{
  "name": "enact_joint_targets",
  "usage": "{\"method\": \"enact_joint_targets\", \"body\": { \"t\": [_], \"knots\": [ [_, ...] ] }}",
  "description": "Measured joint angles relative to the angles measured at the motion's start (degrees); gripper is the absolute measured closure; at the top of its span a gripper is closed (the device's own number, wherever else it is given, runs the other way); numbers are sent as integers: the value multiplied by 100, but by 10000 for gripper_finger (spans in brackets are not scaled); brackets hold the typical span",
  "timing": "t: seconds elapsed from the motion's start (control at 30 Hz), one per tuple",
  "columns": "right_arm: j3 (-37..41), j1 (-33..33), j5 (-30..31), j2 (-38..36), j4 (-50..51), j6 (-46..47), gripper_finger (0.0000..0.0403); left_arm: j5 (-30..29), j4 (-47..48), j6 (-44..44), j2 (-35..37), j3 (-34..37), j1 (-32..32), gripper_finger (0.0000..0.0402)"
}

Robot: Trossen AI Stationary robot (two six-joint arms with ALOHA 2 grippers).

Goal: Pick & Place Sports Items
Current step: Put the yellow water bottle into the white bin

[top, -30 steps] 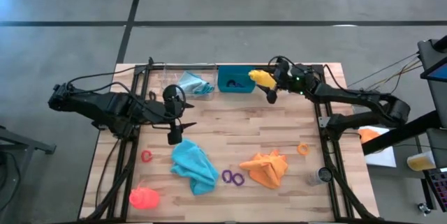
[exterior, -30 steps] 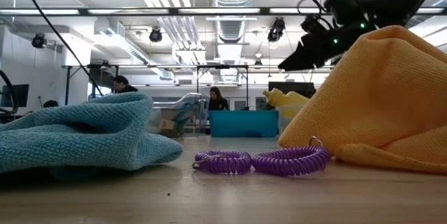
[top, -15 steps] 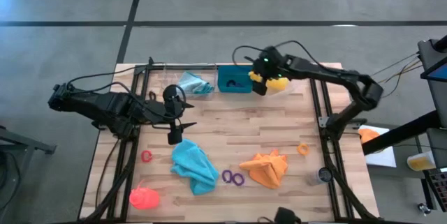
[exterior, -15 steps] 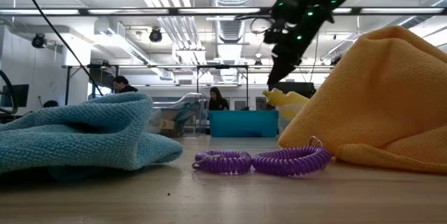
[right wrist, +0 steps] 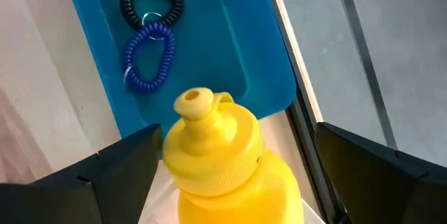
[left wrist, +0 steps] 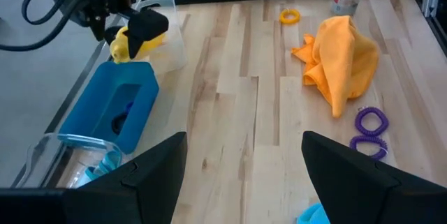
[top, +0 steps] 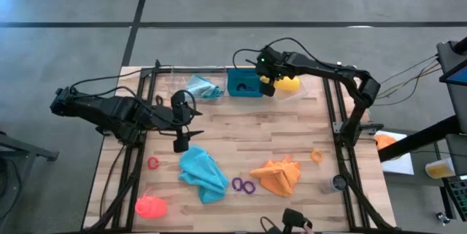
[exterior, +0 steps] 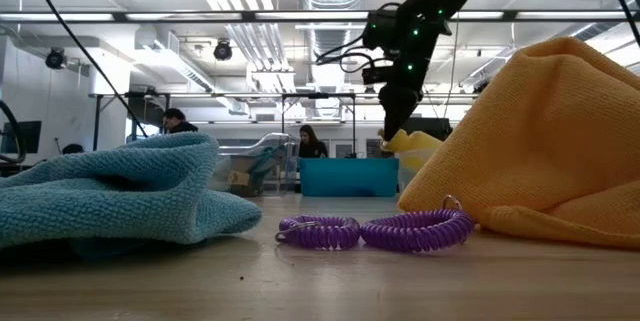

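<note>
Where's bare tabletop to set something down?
Widest free patch: bare wood between the teal rectangular bin, the orange cloth and the small orange ring. The front right corner is partly taken up by a can. Crowded: the back edge, and the front left around the teal cloth, purple rings and red ring.

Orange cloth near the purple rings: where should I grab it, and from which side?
Pinch the orange cloth at its raised ridge, coming straight down from above, fingers astride the fold. It sits bunched in a tall heap, so the ridge likely gives more bite than its edges flat on the table.
</note>
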State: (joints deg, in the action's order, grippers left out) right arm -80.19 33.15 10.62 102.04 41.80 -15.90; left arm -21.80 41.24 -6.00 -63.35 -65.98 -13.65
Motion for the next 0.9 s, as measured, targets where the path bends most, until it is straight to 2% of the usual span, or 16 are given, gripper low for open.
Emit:
{"method": "enact_joint_targets", "body": {
  "t": [0.9],
  "knots": [
    [306,-2,-12,-63,-50,-188,30,0,96,9,7,2,0,116]
  ]
}}
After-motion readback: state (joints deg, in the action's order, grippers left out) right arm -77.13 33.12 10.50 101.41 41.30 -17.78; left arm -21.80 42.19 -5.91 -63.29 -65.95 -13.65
